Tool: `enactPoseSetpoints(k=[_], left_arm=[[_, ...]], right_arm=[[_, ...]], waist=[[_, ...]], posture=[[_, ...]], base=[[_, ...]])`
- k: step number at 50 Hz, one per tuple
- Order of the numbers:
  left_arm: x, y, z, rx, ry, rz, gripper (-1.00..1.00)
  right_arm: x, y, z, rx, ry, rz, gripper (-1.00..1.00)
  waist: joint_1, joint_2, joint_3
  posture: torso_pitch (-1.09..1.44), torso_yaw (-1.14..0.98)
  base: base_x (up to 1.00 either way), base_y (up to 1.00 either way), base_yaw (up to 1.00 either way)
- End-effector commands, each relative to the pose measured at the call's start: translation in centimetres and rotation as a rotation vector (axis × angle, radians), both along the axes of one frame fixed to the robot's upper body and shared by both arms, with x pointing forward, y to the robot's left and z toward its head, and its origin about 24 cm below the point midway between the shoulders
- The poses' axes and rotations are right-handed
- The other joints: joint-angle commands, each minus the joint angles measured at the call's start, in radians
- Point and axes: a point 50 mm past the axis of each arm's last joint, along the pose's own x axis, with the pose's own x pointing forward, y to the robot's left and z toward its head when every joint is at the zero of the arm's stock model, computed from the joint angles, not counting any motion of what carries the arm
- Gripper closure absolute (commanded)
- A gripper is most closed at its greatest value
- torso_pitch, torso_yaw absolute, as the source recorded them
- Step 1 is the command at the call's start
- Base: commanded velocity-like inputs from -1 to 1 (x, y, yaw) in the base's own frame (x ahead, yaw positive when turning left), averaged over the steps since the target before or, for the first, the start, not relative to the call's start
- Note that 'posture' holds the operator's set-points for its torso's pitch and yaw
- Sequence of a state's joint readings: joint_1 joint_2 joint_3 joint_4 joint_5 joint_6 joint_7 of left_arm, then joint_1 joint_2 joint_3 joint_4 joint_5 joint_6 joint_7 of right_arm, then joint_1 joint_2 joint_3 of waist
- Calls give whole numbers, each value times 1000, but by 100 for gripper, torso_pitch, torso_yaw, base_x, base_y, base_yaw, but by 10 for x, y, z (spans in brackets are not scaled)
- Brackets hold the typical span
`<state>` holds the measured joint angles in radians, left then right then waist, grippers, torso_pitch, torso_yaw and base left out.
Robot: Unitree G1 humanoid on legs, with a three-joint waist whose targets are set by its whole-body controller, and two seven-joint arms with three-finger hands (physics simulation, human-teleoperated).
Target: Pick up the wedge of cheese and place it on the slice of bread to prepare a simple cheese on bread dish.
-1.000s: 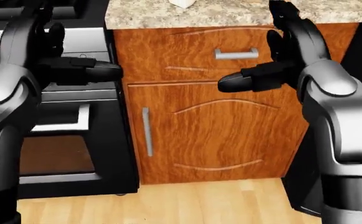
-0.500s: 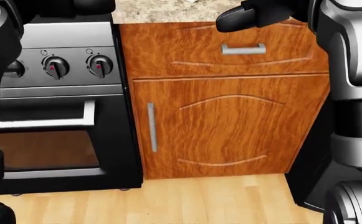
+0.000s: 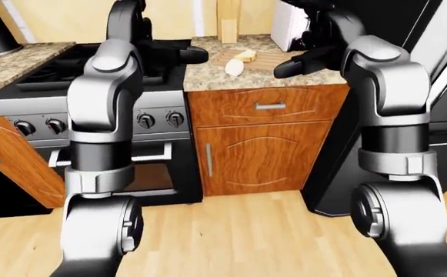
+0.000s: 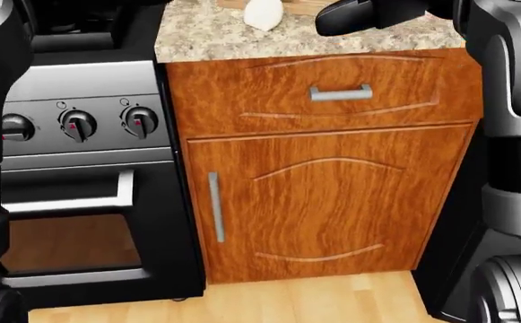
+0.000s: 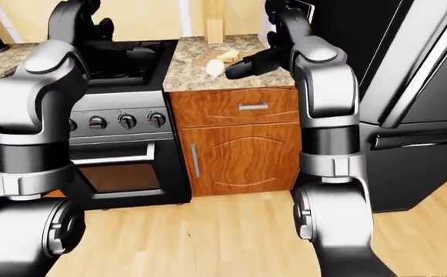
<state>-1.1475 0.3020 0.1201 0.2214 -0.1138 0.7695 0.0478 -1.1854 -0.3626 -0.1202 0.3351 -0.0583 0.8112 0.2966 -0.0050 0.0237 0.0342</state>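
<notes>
Here I stand facing a narrow granite counter [image 3: 208, 72] above a wooden cabinet [image 4: 323, 195], with the stove [image 3: 46, 75] to the left of it and a black refrigerator [image 5: 408, 86] to the right. The wedge of cheese [image 3: 244, 55] lies on a wooden cutting board [image 3: 263, 57] toward the far edge of that counter, pale yellow and resting flat. The slice of bread [image 3: 234, 68] sits just beside it, nearer the counter's near edge and slightly to the left, its pale rounded shape lying partly on the board's near-left corner; in the head view most of it shows at the top edge. The cheese and bread look close together, though I cannot tell whether they touch. My right hand [image 3: 298, 60] is held out over the right side of the counter, just right of the board, dark fingers pointing left toward the food and grasping nothing; they look loosely extended, not clenched. My left hand [image 3: 183, 54] is raised above the stove's right edge, next to the counter's left edge, fingers pointing right and likewise empty. A white appliance [image 3: 288, 26] stands at the counter's far right corner and an upright wooden block [image 3: 228, 22] near its far edge.
</notes>
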Motion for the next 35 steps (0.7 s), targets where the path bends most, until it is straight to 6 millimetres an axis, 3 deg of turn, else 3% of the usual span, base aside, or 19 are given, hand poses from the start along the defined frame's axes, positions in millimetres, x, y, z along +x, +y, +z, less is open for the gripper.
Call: enactPoseSetpoints(k=[1,4,7,9,11,14,18,20,22,23,24,25,27,30,33,35], left_arm=[[-6,2,18,-1,-73,10,-100],[-6,2,19,0,-75,9,-100],[-7,2,21,1,-79,9,-100],[-8,2,23,1,-82,9,-100],[-8,2,23,1,-84,10,-100],[-8,3,23,1,-86,12,-100],[-9,3,25,1,-89,13,-100],[-9,3,25,1,-90,13,-100],[-9,2,26,1,-90,12,-100],[-9,2,25,1,-91,12,-100],[-9,2,25,1,-90,12,-100],[-9,3,25,1,-90,12,-100],[-9,3,24,0,-89,13,-100],[-9,3,24,-1,-88,13,-100],[-9,3,24,-2,-90,14,-100],[-9,3,25,-2,-91,13,-100]], right_arm=[[-5,3,16,-5,-78,9,-100],[-5,3,20,-5,-78,11,-100],[-5,3,19,-7,-77,12,-100],[-5,4,17,-7,-77,13,-100],[-4,4,16,-7,-76,15,-100],[-4,5,20,-7,-74,17,-100],[-5,5,18,-7,-77,18,-100],[-5,5,21,-8,-77,18,-100],[-5,5,21,-9,-77,18,-100],[-5,6,21,-9,-77,18,-100],[-5,6,21,-9,-76,19,-100],[-5,6,16,-11,-76,19,-100],[-4,6,15,-11,-75,19,-100],[-5,7,18,-12,-74,20,-100],[-5,7,17,-12,-74,21,-100],[-5,6,17,-12,-75,20,-100]], waist=[[8,-11,-17],[8,-2,-21],[0,42,-24],[1,26,-23],[-1,40,-20],[1,22,-28],[8,-14,-10],[16,-48,-11],[21,-112,-28],[13,-71,-19],[18,-87,-17],[16,-86,-15],[13,-71,-19],[11,-45,-9],[3,-8,-8],[-6,36,-15]], posture=[[0,0],[0,0],[0,0],[0,0],[0,0],[0,0],[0,0],[0,0],[0,0],[0,0],[0,0],[0,0],[0,0],[0,0],[0,0],[0,0]], base=[[12,0,0],[12,0,0],[13,0,0],[12,0,0],[13,0,0],[14,0,0],[20,0,0],[25,0,0],[24,0,0],[24,0,0],[25,0,0],[24,0,0],[25,0,0],[24,0,0],[24,0,0],[25,0,0]])
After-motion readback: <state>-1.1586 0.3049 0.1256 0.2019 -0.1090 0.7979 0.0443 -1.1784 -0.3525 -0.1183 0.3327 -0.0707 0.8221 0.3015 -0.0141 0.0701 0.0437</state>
